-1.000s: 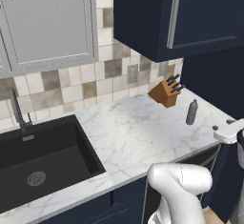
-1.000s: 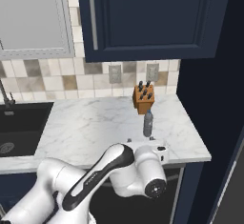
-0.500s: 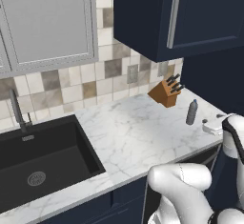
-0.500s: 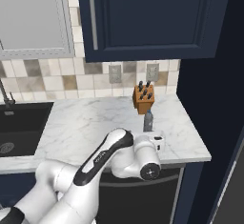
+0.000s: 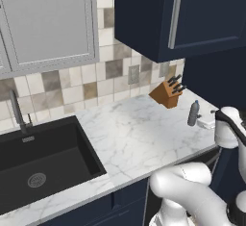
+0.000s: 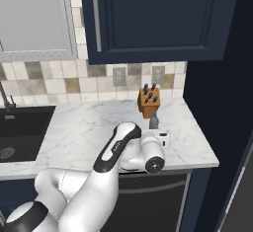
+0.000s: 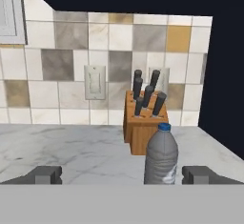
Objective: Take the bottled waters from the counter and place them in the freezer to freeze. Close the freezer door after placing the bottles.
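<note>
A small ribbed translucent grey plastic water bottle (image 7: 161, 155) with a blue cap stands upright on the white grey-veined marble counter (image 7: 71, 147), toward its right end in the right base view (image 6: 154, 121). The wooden knife block (image 7: 143, 127) with black handles sits just behind it at 11 o'clock, against the tiled wall. The two-finger gripper (image 7: 123, 174) hovers low, jaws spread wide, the bottle ahead of the dark fingertips (image 7: 45, 174), closer to the right one, touching neither. At 9 o'clock along the counter lies the black sink basin (image 5: 38, 167)
</note>
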You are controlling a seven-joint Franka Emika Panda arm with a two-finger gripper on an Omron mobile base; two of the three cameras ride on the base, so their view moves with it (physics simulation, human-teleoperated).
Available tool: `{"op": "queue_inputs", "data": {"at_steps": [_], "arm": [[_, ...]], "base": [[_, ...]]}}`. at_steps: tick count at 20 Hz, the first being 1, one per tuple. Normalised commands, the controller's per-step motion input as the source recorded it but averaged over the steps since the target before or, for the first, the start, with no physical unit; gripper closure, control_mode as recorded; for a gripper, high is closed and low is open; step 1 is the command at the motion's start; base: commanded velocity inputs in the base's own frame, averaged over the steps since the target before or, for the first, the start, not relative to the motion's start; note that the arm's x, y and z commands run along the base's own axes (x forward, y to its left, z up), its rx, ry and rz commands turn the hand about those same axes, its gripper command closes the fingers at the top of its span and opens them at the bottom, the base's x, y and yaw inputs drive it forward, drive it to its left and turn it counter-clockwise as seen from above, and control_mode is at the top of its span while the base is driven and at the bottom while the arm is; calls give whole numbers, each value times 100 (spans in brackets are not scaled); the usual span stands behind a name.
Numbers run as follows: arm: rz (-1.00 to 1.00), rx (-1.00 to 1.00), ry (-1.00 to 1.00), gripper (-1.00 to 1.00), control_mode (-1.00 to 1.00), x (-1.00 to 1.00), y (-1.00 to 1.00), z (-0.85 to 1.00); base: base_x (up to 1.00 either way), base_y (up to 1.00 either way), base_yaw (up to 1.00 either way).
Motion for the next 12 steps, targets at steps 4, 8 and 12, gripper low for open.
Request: {"op": "queue_inputs", "data": {"at_steps": [4, 8, 12], "arm": [[0, 0, 0, -100, -100, 45, -7, -7], [0, 0, 0, -100, -100, 33, -16, -9], [0, 0, 0, -100, -100, 6, -19, -11]], "base": [[0, 0, 0], [0, 0, 0], [0, 0, 0]]}}
